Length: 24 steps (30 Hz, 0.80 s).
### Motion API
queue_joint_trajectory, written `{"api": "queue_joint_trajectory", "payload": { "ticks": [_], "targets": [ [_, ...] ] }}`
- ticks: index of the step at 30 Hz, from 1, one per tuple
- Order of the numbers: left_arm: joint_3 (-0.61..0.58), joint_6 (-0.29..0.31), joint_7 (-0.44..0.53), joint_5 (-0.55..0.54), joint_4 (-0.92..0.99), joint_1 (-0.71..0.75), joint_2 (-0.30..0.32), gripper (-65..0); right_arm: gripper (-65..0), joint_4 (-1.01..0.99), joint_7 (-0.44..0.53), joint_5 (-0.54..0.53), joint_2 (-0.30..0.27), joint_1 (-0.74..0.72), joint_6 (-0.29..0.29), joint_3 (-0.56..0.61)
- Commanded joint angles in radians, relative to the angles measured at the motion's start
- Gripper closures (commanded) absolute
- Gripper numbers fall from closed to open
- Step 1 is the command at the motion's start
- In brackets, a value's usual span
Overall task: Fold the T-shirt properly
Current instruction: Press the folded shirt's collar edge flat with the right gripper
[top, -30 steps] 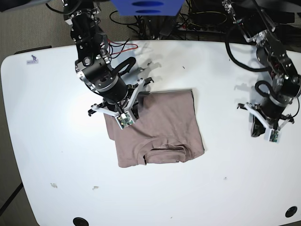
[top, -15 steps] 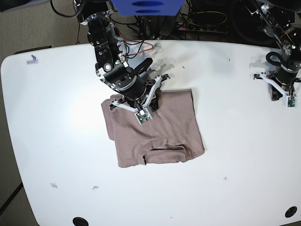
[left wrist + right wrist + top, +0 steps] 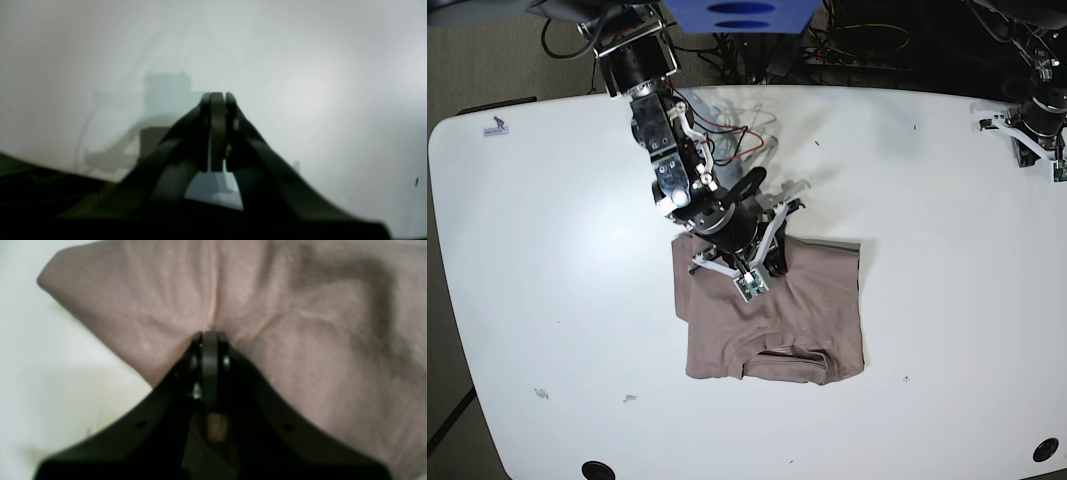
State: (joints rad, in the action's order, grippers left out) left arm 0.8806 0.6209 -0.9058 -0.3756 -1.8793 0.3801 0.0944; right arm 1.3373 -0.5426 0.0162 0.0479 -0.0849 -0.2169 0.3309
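Note:
The taupe T-shirt (image 3: 777,320) lies folded into a rough rectangle in the middle of the white table (image 3: 947,300), its collar near the front edge. My right gripper (image 3: 760,268) is down on the shirt's back edge. In the right wrist view this right gripper (image 3: 210,336) is shut, and the T-shirt (image 3: 300,350) puckers in creases that run into its tips. My left gripper (image 3: 1035,138) is at the table's far right back corner, well away from the shirt. Seen from the left wrist, the left gripper (image 3: 217,98) is shut with nothing in it, over bare table.
Red and black cables (image 3: 727,140) trail along the right arm at the back. A blue box (image 3: 737,15) stands behind the table. Small scraps (image 3: 542,393) lie near the front left. Dark round holes (image 3: 1045,449) sit in the front corners.
The right gripper has moved right and toward the front, and the T-shirt has shifted the same way with it. The left arm has drawn back to the far right back corner.

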Motion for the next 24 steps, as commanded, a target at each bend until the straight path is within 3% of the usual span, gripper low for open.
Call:
{"api": "queue_joint_trajectory", "payload": {
  "ticks": [1,11,24],
  "targets": [
    [0.01,-0.002,0.021,-0.004,-0.018,0.003,0.012,0.0,0.0,-0.046,-0.058,0.037,-0.003,-0.028,0.02,-0.005],
    [0.015,0.0,0.02,-0.001,-0.018,0.003,0.015,0.0,0.0,-0.088,-0.063,0.035,0.01,-0.135,0.02,-0.009],
    [0.093,0.0,0.017,-0.009,-0.026,-0.026,0.015,0.0,0.0,0.16,-0.141,0.038,0.01,-0.132,0.021,-0.009]
  ]
}}
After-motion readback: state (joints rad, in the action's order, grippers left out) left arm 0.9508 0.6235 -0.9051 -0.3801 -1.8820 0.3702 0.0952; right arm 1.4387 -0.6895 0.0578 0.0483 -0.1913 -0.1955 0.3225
